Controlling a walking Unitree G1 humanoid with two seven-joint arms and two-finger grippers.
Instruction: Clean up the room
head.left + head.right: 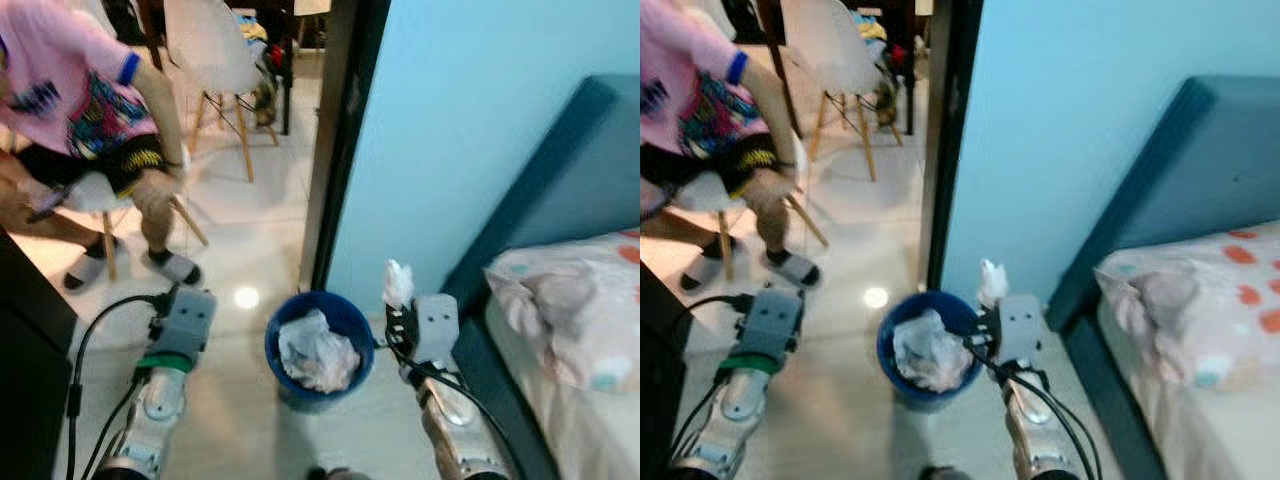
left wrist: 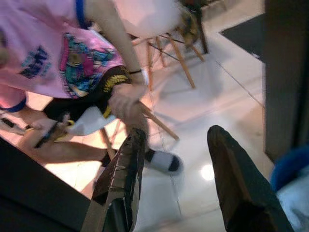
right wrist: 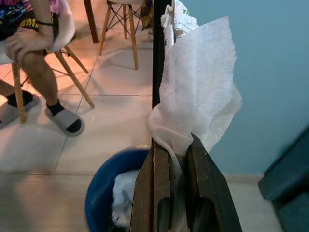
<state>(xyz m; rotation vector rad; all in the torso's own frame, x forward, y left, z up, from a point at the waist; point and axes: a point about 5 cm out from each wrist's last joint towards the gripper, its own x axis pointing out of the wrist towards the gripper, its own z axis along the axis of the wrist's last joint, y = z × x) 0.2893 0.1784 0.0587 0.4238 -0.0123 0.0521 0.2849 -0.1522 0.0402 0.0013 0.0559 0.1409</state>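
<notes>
My right gripper [image 1: 398, 305] is shut on a crumpled white tissue [image 3: 200, 94] that sticks up above its fingers [image 3: 157, 188]. It hangs just right of a blue trash bin [image 1: 320, 345] on the floor, well above the bin's rim. The bin [image 3: 104, 193] holds a white plastic bag and crumpled paper [image 1: 318, 352]. My left gripper [image 2: 174, 179] stands open with nothing between its fingers, to the left of the bin [image 2: 289, 166] and over the pale tiled floor.
A person in a pink shirt [image 1: 75, 90] sits on a chair at the left, feet in sandals [image 1: 172, 266]. White chairs [image 1: 210, 50] stand behind. A dark door frame [image 1: 335, 140] and blue wall rise beyond the bin. A bed [image 1: 580, 320] with a dark headboard lies right.
</notes>
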